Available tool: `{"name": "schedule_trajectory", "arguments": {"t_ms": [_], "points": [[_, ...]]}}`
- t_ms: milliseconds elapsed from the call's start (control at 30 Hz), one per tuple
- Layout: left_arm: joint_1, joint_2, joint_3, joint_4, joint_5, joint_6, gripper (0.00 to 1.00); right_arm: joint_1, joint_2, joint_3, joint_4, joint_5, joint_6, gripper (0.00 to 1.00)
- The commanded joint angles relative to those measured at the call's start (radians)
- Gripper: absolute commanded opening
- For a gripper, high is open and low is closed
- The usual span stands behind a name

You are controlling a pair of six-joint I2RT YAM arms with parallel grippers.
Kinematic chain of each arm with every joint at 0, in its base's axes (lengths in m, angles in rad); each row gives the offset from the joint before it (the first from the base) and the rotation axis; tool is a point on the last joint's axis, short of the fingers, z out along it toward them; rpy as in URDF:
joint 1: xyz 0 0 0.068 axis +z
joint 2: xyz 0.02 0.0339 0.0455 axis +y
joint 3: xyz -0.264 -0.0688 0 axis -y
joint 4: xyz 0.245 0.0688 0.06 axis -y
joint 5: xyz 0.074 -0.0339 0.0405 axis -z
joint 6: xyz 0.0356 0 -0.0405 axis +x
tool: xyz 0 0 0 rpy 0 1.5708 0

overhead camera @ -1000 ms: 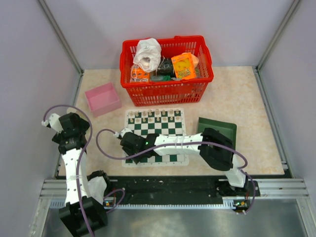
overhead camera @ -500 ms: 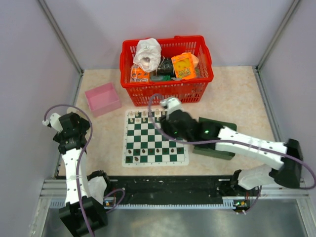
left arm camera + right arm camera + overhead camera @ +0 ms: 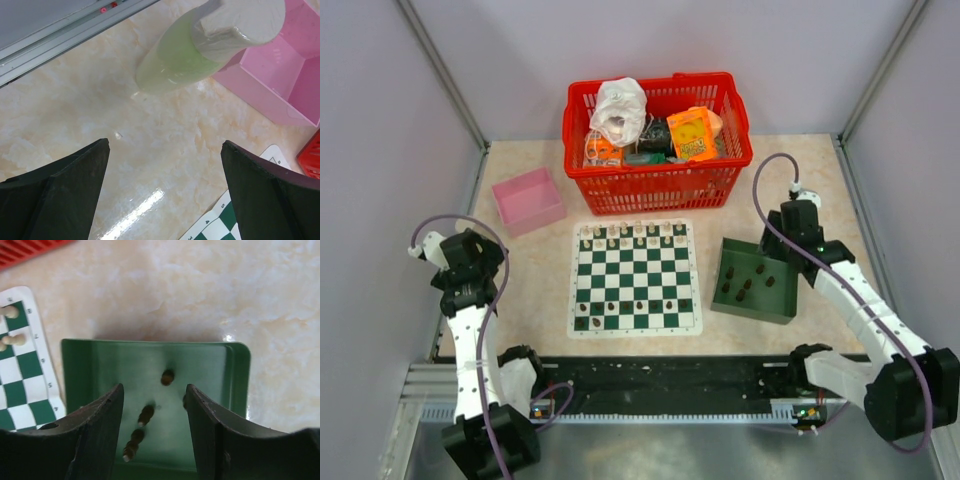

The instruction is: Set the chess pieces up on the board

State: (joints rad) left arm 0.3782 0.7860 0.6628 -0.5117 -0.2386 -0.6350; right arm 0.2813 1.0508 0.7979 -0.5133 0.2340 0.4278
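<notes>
The green and white board (image 3: 635, 278) lies mid-table. Several dark chess pieces (image 3: 638, 303) stand in its near rows, and cream pieces line its far row. More dark pieces (image 3: 745, 285) lie in the plain green tray (image 3: 782, 310) to its right. My right gripper (image 3: 782, 248) is open and empty above the tray's far edge. In the right wrist view the gripper (image 3: 154, 390) frames loose dark pieces (image 3: 146, 414) in the tray (image 3: 150, 346). My left gripper (image 3: 478, 258) is open and empty over bare table left of the board, as the left wrist view (image 3: 165, 145) shows.
A red basket (image 3: 658, 140) of clutter stands behind the board. A pink box (image 3: 528, 200) sits at the far left and also shows in the left wrist view (image 3: 280, 75). A blurred pale green cylinder (image 3: 190, 50) lies close to that camera. The board's corner (image 3: 225, 220) shows there.
My right arm swung from the board's near left, across the far row, to above the green tray on the right. The left arm barely moved.
</notes>
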Motion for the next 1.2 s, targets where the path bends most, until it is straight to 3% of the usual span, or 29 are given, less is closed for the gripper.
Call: {"name": "schedule_trajectory", "arguments": {"t_ms": [0,267,533,800,967,1167], "points": [[0.005,0.006,-0.005,0.065,0.021,-0.014,0.99,-0.057,0.029,-0.015,0.015,-0.082,-0.004,0.53],[0.005,0.03,-0.008,0.088,0.033,-0.02,0.99,-0.035,0.113,0.018,0.088,-0.295,-0.052,0.53],[0.005,0.032,-0.002,0.093,0.036,-0.008,0.99,0.085,0.207,0.078,0.052,-0.196,-0.066,0.52],[0.005,0.039,0.001,0.093,0.027,-0.006,0.99,0.121,0.065,0.046,-0.053,0.007,-0.024,0.49],[0.005,0.036,-0.003,0.093,0.032,-0.006,0.99,0.119,0.012,-0.006,-0.094,0.018,0.014,0.49],[0.005,0.03,-0.006,0.09,0.039,-0.005,0.99,0.117,0.081,-0.051,-0.041,-0.039,0.035,0.49]]}}
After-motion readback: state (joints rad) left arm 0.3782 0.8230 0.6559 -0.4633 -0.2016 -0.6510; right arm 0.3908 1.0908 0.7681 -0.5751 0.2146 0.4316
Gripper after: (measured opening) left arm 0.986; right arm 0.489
